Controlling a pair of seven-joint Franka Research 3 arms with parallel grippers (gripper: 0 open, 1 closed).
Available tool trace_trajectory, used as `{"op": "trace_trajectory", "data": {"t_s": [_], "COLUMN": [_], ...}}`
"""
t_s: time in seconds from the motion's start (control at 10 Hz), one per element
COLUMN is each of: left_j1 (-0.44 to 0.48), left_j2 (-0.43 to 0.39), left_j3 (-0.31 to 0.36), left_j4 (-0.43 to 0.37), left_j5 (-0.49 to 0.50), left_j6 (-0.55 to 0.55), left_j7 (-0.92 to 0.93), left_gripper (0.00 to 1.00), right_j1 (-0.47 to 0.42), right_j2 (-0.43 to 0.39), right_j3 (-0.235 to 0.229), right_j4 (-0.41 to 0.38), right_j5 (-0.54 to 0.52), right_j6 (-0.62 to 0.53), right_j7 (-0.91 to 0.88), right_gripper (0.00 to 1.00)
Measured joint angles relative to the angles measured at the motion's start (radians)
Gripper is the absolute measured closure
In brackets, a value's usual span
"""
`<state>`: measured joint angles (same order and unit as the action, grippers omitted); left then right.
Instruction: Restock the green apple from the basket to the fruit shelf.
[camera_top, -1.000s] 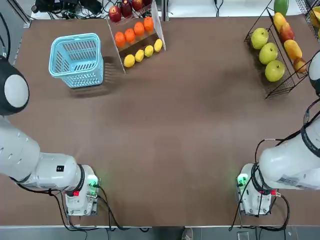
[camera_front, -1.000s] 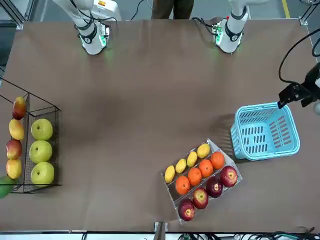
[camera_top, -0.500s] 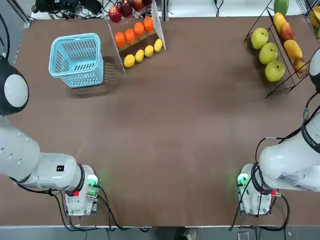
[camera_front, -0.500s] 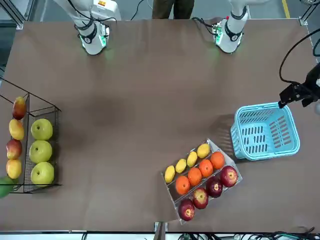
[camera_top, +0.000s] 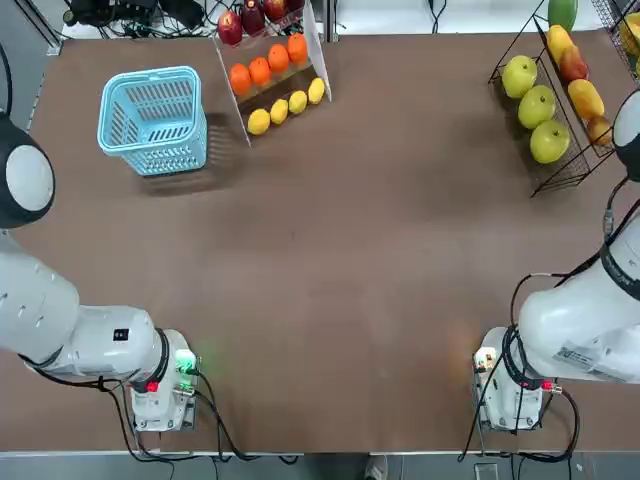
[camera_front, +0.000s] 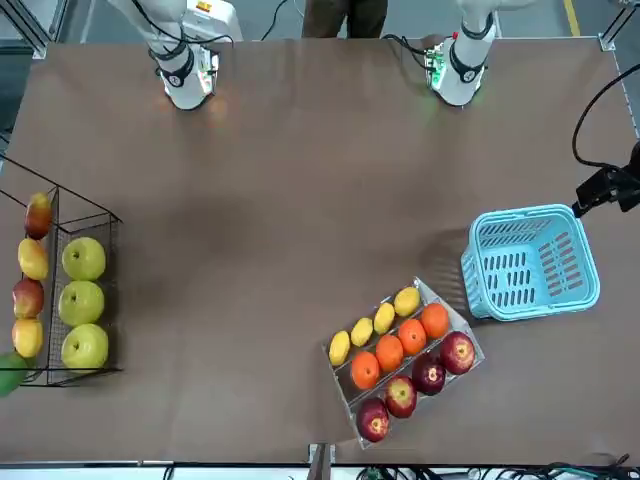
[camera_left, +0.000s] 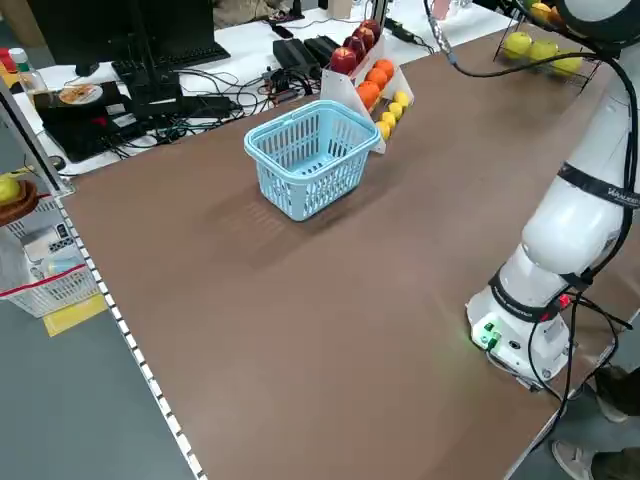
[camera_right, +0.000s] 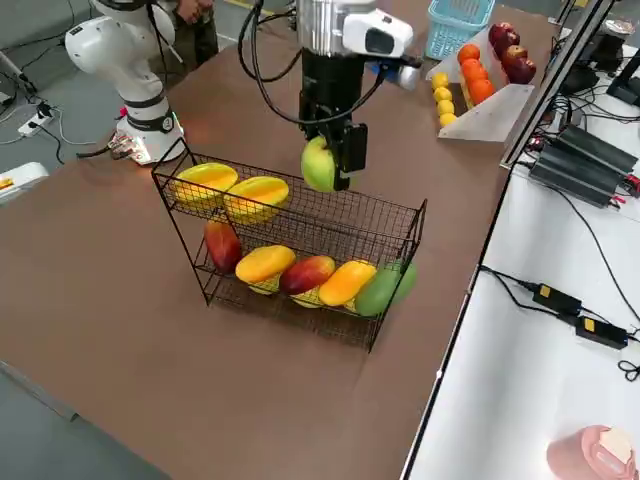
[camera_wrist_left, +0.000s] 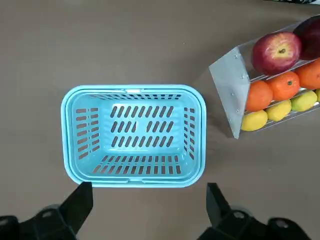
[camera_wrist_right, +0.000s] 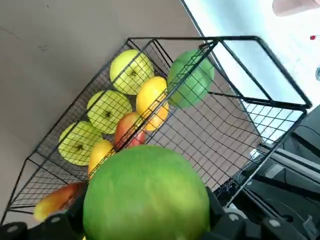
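My right gripper (camera_right: 335, 150) is shut on the green apple (camera_right: 318, 163) and holds it just above the top tier of the black wire fruit shelf (camera_right: 330, 225). The apple (camera_wrist_right: 145, 195) fills the lower middle of the right wrist view, with the shelf (camera_wrist_right: 235, 115) and its yellow-green and orange-red fruits below. The shelf (camera_top: 560, 180) stands at the table's far right corner. At the far left, the light blue basket (camera_top: 168, 155) stands empty (camera_wrist_left: 132, 89). My left gripper (camera_wrist_left: 147, 210) hovers open above the basket's near side, seen at the edge of the front view (camera_front: 600, 190).
A white tiered stand (camera_top: 318, 50) with red apples, oranges and lemons sits right of the basket at the back edge. Cables and power bricks (camera_right: 570, 160) lie on the white surface beyond the shelf. A person's legs (camera_front: 345, 15) show behind the arm bases.
My left gripper has drifted slightly toward my left, off the basket's corner. The right arm has shifted a little by the shelf, still holding the apple.
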<state>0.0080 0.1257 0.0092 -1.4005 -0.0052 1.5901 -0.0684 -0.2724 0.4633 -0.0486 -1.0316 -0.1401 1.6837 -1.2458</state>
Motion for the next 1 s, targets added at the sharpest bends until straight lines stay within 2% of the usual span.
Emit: {"op": "trace_trajectory", "data": {"t_s": [1.0], "left_j1": [0.000], "left_j2": [0.000], "left_j3": [0.000], "left_j4": [0.000], "left_j5": [0.000], "left_j6": [0.000], "left_j7": [0.000], "left_gripper": [0.00], "right_j1": [-0.006], "right_j2": [0.049], "right_j3": [0.000], "right_j4": [0.002], "right_j5": [0.000], "right_j6": [0.026], "right_j7": [0.001], "right_gripper": [0.11]}}
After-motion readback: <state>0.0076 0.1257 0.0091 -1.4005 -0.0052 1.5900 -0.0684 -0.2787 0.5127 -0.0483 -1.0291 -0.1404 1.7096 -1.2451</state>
